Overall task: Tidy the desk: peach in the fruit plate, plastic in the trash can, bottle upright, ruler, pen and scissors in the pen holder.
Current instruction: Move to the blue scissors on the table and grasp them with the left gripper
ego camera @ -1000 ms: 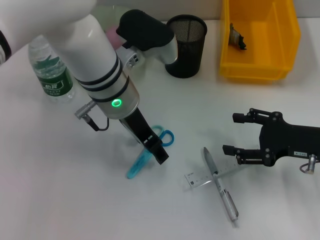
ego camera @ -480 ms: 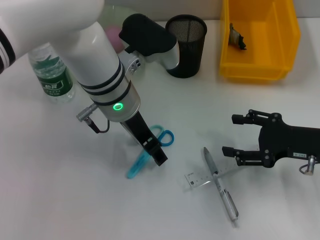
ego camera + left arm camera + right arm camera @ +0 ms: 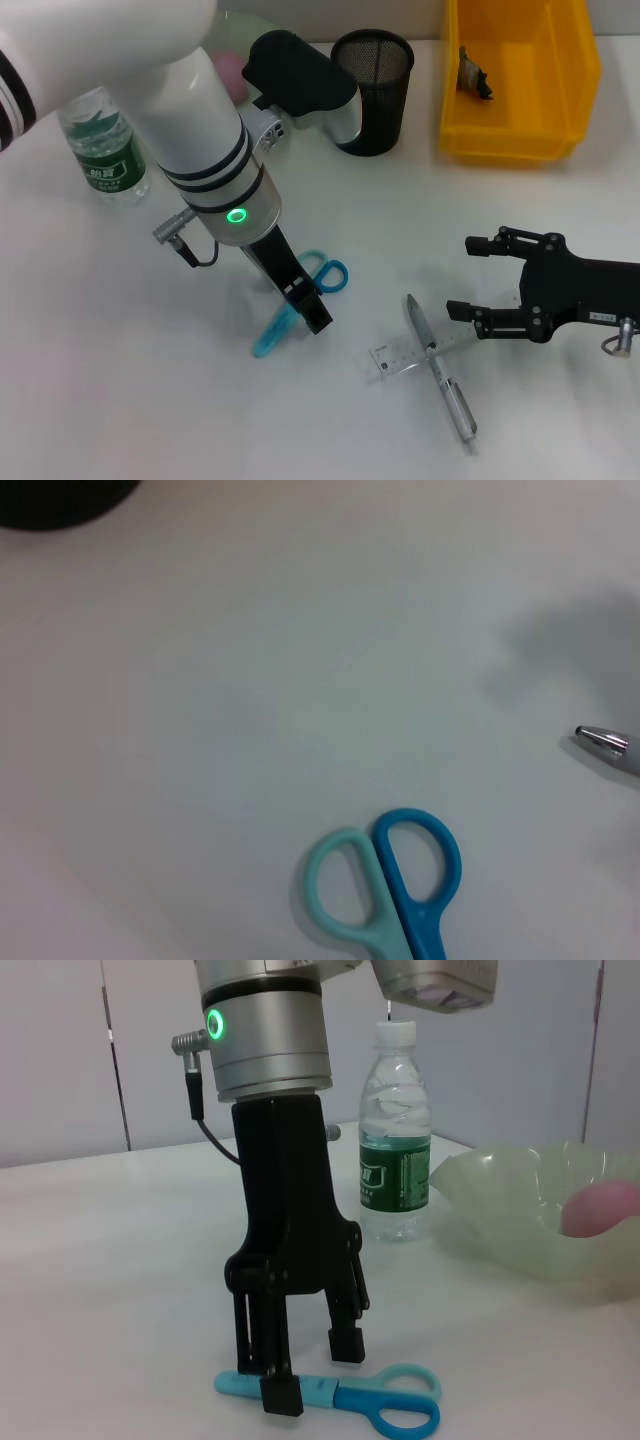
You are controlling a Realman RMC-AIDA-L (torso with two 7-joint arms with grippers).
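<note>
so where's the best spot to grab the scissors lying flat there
Probably the closed blades, just below the handle loops, from straight above. The scissors lie flat on the table, so only a top-down pinch across the narrow shank fits. The left pincer already straddles it, open.

Blue scissors (image 3: 300, 300) flat and closed mid-desk, silver pen (image 3: 440, 372) crossing clear ruler (image 3: 425, 352), bottle (image 3: 100, 145) upright, peach (image 3: 600, 1210) in green plate (image 3: 520, 1210).
</note>
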